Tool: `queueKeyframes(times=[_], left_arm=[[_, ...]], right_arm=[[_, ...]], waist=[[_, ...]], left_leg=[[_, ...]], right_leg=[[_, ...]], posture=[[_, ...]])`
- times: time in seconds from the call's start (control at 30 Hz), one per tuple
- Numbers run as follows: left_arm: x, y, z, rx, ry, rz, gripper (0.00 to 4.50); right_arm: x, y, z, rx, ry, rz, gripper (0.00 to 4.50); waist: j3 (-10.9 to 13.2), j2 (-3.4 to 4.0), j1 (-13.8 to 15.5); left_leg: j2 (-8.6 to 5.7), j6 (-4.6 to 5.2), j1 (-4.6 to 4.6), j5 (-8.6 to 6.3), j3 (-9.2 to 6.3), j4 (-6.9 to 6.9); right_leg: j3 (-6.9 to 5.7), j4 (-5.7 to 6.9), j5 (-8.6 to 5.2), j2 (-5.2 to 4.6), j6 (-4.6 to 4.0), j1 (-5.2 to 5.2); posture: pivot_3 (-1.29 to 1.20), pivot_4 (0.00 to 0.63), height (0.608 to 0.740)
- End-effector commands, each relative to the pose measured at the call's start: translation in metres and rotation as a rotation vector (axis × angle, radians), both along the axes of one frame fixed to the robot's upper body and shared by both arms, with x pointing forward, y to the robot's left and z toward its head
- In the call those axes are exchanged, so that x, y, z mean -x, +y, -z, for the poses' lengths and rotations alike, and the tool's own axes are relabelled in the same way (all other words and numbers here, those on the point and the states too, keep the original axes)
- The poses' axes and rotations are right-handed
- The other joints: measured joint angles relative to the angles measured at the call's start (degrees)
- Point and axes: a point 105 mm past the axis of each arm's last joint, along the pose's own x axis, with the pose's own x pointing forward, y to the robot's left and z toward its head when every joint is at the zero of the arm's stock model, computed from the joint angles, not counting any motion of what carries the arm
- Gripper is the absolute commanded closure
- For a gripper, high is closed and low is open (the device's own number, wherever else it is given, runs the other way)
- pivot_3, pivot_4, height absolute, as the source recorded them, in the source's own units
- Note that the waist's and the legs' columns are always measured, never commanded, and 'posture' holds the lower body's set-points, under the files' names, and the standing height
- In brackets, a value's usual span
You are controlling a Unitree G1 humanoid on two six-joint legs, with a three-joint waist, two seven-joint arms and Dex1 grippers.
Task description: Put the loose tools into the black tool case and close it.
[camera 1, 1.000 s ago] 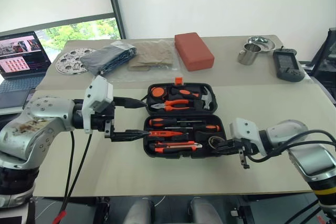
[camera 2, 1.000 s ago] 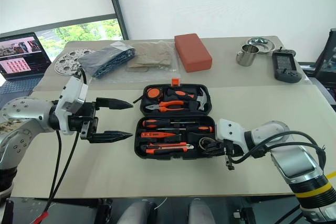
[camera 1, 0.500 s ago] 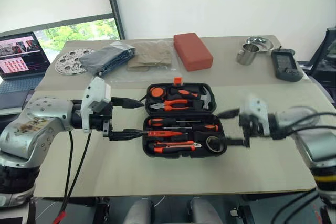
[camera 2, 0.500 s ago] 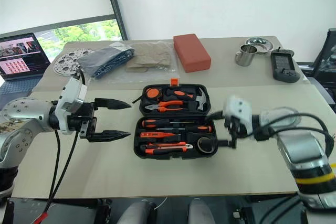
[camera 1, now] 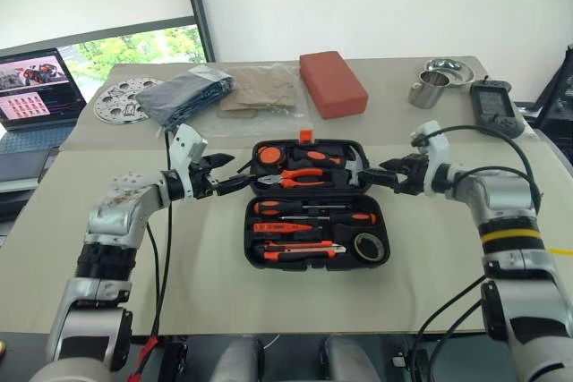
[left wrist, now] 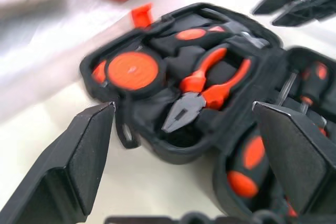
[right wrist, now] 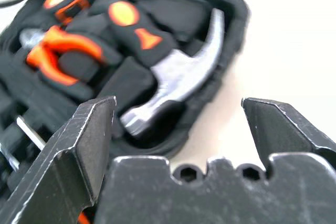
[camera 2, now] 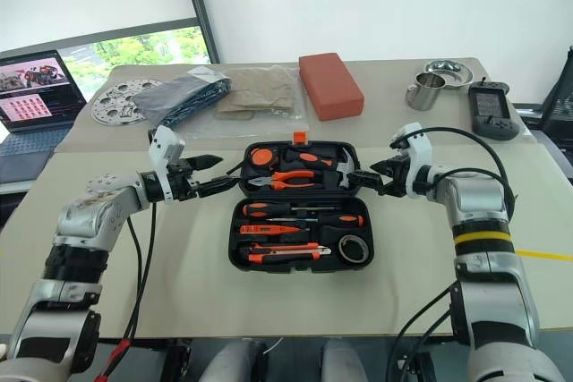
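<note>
Since earlier, both arms reached the black tool case's (camera 1: 313, 206) far half.

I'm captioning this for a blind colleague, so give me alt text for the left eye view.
An open black tool case lies on a beige table, tools seated in its recesses, with the left gripper and right gripper at either end of its far half, jaws open. Behind it lie a red block, a bagged cloth bundle and a steel cup.

red block (camera 1: 332, 84) lying at worktop (camera 1: 206, 284) rear | steel cup (camera 1: 426, 91) standing beside bowl (camera 1: 445, 69) | laptop (camera 1: 34, 87) sitting far left
</note>
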Motion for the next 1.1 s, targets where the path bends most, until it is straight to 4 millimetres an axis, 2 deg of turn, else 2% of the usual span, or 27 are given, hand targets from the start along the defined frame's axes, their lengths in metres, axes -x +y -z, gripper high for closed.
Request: queueKeyframes(times=[0.03,0.07,0.1,0.2,0.23,0.33,0.47,0.83,0.87,0.9,0.93,0.97,1.1], left_arm=[[-0.019,0.007,-0.008,0.131,0.108,-0.061,0.0],[-0.024,0.008,-0.007,0.148,0.134,-0.081,0.0],[-0.027,0.008,-0.006,0.171,0.162,-0.092,0.0],[-0.035,0.007,-0.003,0.226,0.222,-0.112,0.0],[-0.036,0.006,-0.001,0.231,0.237,-0.116,0.0],[-0.038,0.002,0.004,0.224,0.267,-0.109,0.0],[-0.042,-0.006,0.006,0.24,0.298,-0.108,0.0],[-0.049,-0.019,0.011,0.239,0.308,-0.132,0.0],[-0.049,-0.019,0.012,0.242,0.307,-0.133,0.26],[-0.049,-0.02,0.011,0.248,0.305,-0.129,0.26],[-0.049,-0.02,0.011,0.255,0.305,-0.13,0.71],[-0.049,-0.02,0.01,0.254,0.304,-0.127,0.92],[-0.047,-0.02,0.012,0.251,0.309,-0.116,2.4]], right_arm=[[-0.009,0.002,-0.016,-0.13,0.051,0.044,0.04],[-0.011,0.002,-0.015,-0.131,0.059,0.048,0.55],[-0.011,0.004,-0.015,-0.129,0.066,0.036,0.72],[-0.01,0.01,-0.014,-0.138,0.09,0.001,1.82],[-0.01,0.011,-0.012,-0.122,0.095,-0.007,1.99],[-0.011,0.012,-0.009,-0.102,0.102,-0.011,3.18],[-0.012,0.015,-0.01,-0.103,0.1,-0.018,4.47],[-0.014,0.015,-0.013,-0.106,0.079,-0.021,4.47],[-0.014,0.015,-0.014,-0.106,0.073,-0.022,4.49],[-0.014,0.015,-0.014,-0.106,0.069,-0.022,4.49],[-0.015,0.015,-0.015,-0.105,0.065,-0.022,4.5],[-0.015,0.015,-0.015,-0.104,0.062,-0.022,4.5],[-0.016,0.017,-0.016,-0.105,0.052,-0.026,4.5]], waist=[[0.0,0.0,-0.08],[0.0,0.0,-0.09],[0.0,0.0,-0.1],[0.0,0.01,-0.18],[0.0,0.01,-0.25],[0.0,0.01,-0.43],[0.0,0.01,-0.71],[0.0,0.01,-1.23],[0.0,0.01,-1.23],[0.0,0.01,-1.24],[0.0,0.01,-1.24],[0.0,0.01,-1.26],[0.0,0.01,-1.28]], left_leg=[[0.02,0.02,0.0,0.01,0.0,0.01],[0.04,0.04,-0.01,0.02,-0.02,0.01],[0.05,0.04,-0.01,0.03,-0.05,0.02],[0.05,0.04,-0.02,0.03,-0.08,0.0],[0.04,0.04,-0.03,0.03,-0.08,-0.01],[-0.02,0.04,-0.04,0.03,-0.08,0.01],[-0.02,0.02,-0.05,0.04,-0.09,0.02],[-0.03,0.0,-0.06,0.05,-0.11,0.02],[-0.03,-0.01,-0.05,0.05,-0.12,0.02],[-0.03,-0.01,-0.05,0.05,-0.12,0.02],[-0.04,-0.01,-0.06,0.06,-0.12,0.02],[-0.03,-0.01,-0.06,0.06,-0.12,0.02],[-0.04,-0.02,-0.06,0.06,-0.12,0.02]], right_leg=[[-0.05,0.01,0.01,0.02,-0.01,-0.02],[-0.1,0.0,0.01,0.04,-0.02,-0.02],[-0.14,0.01,0.01,0.06,-0.02,-0.01],[-0.22,0.05,0.01,0.05,-0.02,-0.01],[-0.22,0.12,0.01,0.05,-0.02,-0.02],[-0.25,0.45,0.01,-0.02,-0.01,-0.04],[-0.27,0.47,0.01,-0.02,-0.01,-0.06],[-0.3,0.5,0.01,-0.05,-0.01,-0.06],[-0.31,0.5,0.01,-0.05,-0.01,-0.06],[-0.31,0.5,0.01,-0.05,-0.01,-0.06],[-0.31,0.51,0.01,-0.06,-0.01,-0.06],[-0.31,0.51,0.01,-0.06,0.0,-0.06],[-0.31,0.54,0.01,-0.06,-0.01,-0.07]], posture=[[0.0,0.15,0.707],[0.0,0.15,0.707],[0.0,0.15,0.707],[0.0,0.15,0.707],[0.0,0.15,0.707],[0.0,0.15,0.707],[0.0,0.15,0.707],[0.0,0.15,0.707],[0.0,0.15,0.707],[0.0,0.15,0.707],[0.0,0.15,0.707],[0.0,0.15,0.707],[0.0,0.15,0.707]])
